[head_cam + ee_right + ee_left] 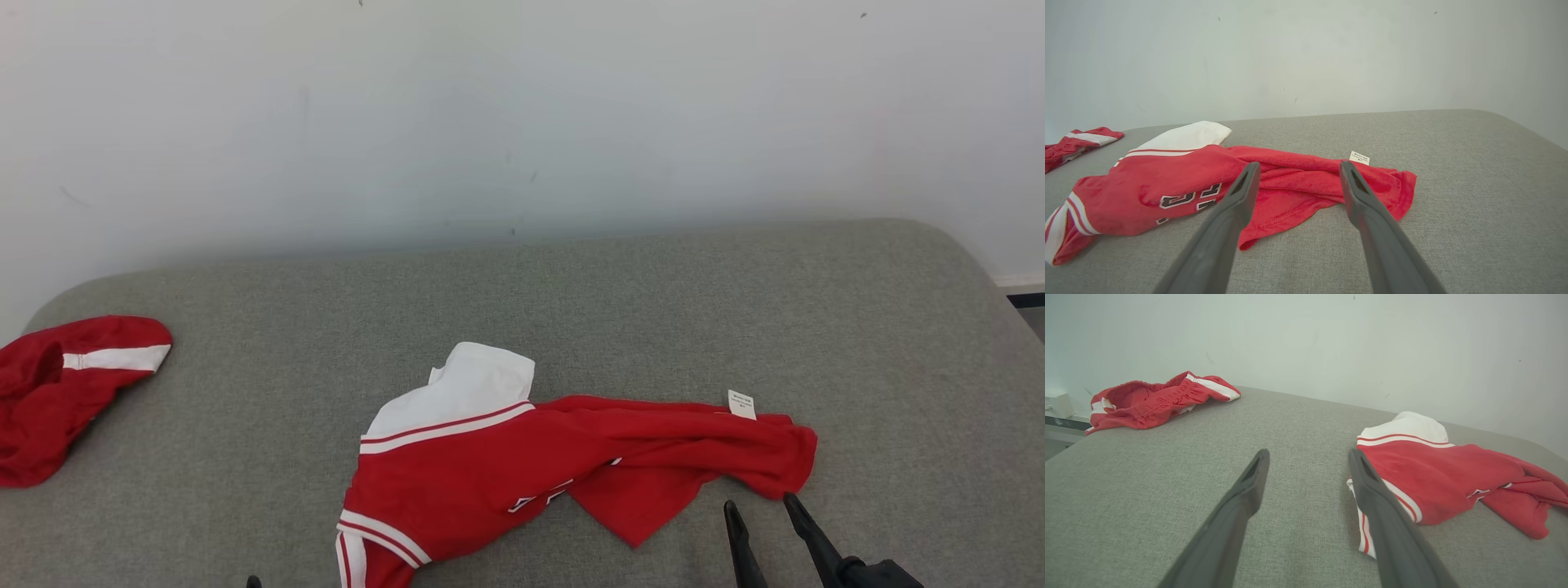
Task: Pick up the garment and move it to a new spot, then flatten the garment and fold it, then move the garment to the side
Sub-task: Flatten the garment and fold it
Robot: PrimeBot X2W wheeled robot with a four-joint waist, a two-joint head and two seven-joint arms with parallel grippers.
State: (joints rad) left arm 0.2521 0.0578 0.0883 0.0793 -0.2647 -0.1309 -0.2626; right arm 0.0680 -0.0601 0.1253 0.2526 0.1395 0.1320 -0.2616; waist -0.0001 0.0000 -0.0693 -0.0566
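- Two garments are lying on the grey bench (245,425): red jersey (490,474) front-centre, shorts (49,400) at its left edge.
- Left fingers (1249,490) are hanging open beside the jersey's striped edge.
- Right fingers (739,539) are gaping empty near its hem.

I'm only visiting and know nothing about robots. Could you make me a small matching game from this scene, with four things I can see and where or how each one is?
Things:
1. jersey
2. second red garment
3. white label
4. right gripper

Places or states:
A. open and empty, by the jersey's right end
B. crumpled in the middle of the grey surface
C. at the grey surface's left edge
D. sticking up from the jersey's right part

Pairs: 1-B, 2-C, 3-D, 4-A
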